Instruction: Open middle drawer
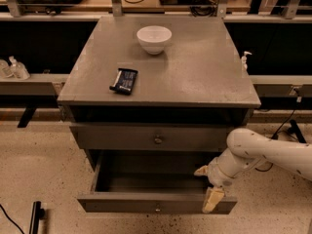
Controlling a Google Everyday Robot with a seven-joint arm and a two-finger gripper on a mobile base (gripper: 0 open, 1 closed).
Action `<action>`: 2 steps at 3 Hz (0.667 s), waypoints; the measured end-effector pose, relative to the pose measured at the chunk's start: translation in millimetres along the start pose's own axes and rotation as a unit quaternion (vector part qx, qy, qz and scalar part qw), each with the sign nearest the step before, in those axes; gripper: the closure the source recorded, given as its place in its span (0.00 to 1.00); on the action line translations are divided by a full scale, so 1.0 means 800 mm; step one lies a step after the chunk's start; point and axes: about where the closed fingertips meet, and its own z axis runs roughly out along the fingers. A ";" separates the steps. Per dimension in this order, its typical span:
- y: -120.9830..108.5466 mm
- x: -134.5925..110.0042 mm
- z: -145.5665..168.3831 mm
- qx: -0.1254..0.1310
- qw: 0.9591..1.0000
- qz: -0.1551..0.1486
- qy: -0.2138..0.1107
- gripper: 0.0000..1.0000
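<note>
The middle drawer [146,203] is a wide grey drawer with a small round knob [157,209]. It stands pulled well out of the cabinet, and its inside looks dark and empty. My gripper [207,185] is at the right end of the drawer front. One cream finger [201,170] is inside the drawer and the other [211,200] is against the front, so the fingers stand apart. The top drawer [122,137] above is closed. The lowest drawer is hidden under the open one.
A white bowl [154,38] and a dark flat packet [124,80] lie on the grey cabinet top [204,77]. My white arm [273,155] reaches in from the right. A black bar [35,217] lies on the speckled floor at lower left.
</note>
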 end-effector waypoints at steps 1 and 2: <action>-0.040 -0.001 0.005 0.044 0.998 0.020 0.031 0.41; -0.088 -0.007 0.018 0.092 0.994 0.036 0.053 0.64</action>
